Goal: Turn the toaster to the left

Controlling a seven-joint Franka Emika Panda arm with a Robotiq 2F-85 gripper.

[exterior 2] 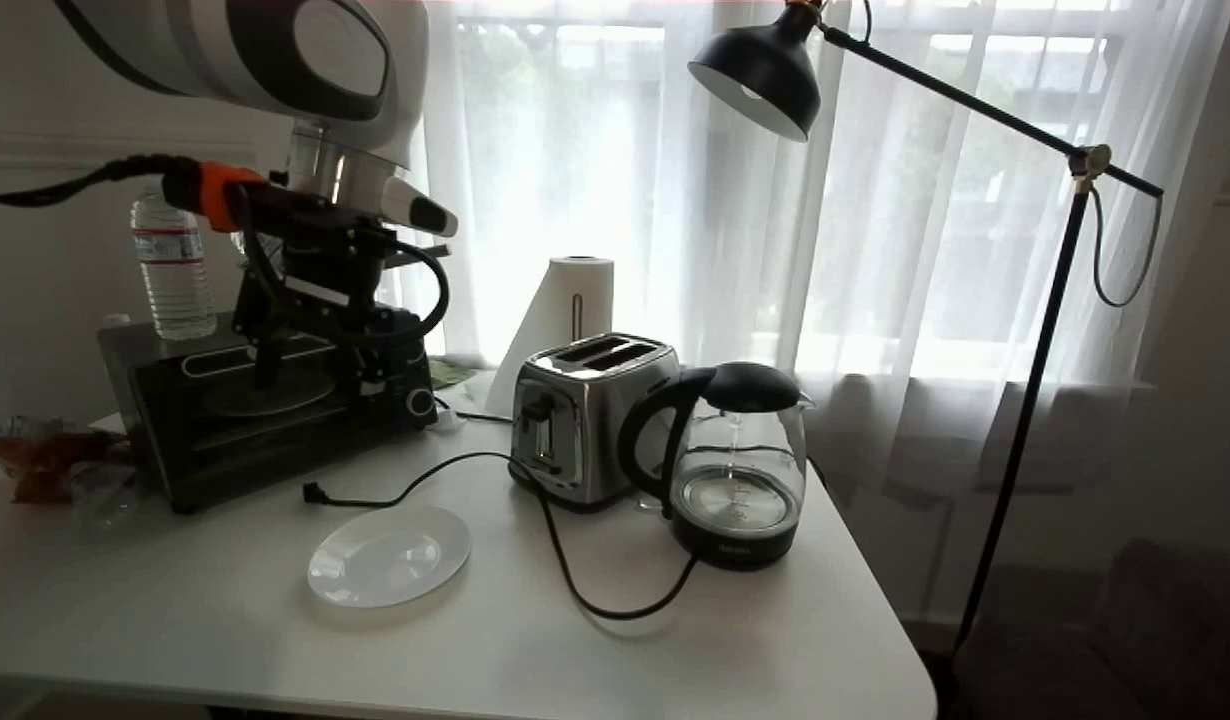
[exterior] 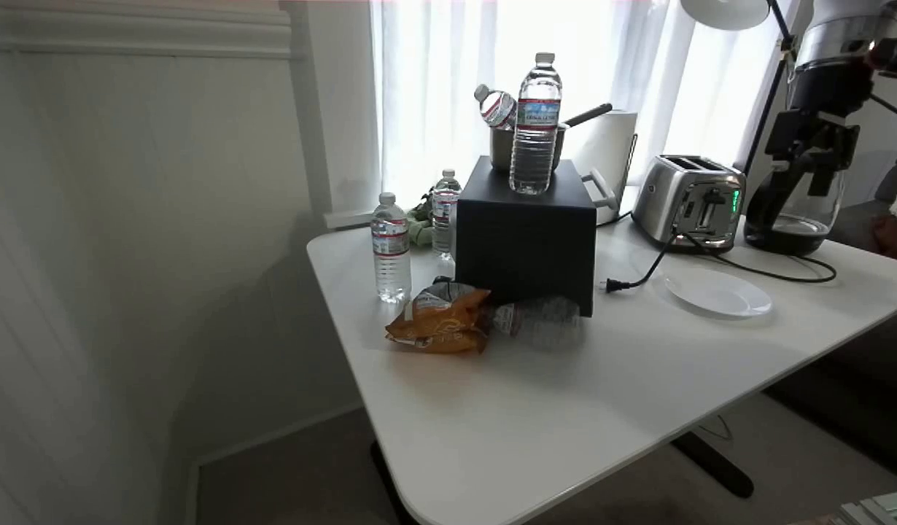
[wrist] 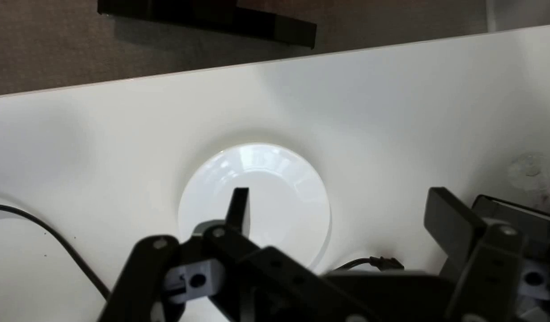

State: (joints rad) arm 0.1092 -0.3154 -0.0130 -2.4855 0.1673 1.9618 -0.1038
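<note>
The silver toaster (exterior: 685, 204) stands upright on the white table, with dark slots on top and a lever on its end. It also shows in an exterior view (exterior 2: 615, 430) with its lever end toward the plate. My gripper (exterior 2: 320, 375) is open and empty, pointing down above the table. In that view it appears left of the toaster, in front of the black box, apart from the toaster. In the wrist view the open fingers (wrist: 340, 192) have the plate, table and black cord below them. The toaster is out of the wrist view.
A glass kettle (exterior 2: 740, 510) stands close beside the toaster. A white plate (exterior 2: 390, 560) and black cord (exterior 2: 565, 570) lie before it. The black box (exterior: 525, 248) carries a pot and bottles. A paper towel roll (exterior 2: 585, 300) stands behind. A floor lamp (exterior 2: 1025, 400) stands beyond.
</note>
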